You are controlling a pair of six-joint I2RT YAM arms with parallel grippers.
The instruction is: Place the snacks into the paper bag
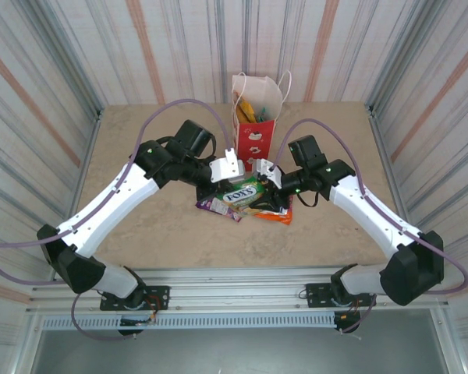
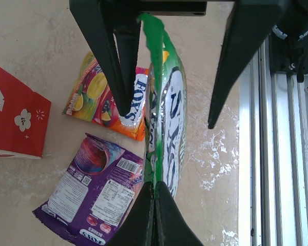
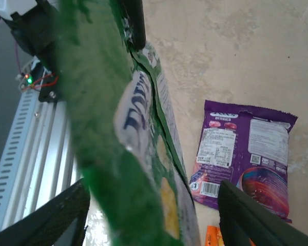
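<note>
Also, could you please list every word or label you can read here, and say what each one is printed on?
"FOX'S": on the green-white packet.
"FOX'S": on the orange packet.
"FOX'S BERRIES": on the purple packet.
The small print and barcode digits on the purple packet are too small to read.
The paper bag carries white motifs, with no words that I can read.
</note>
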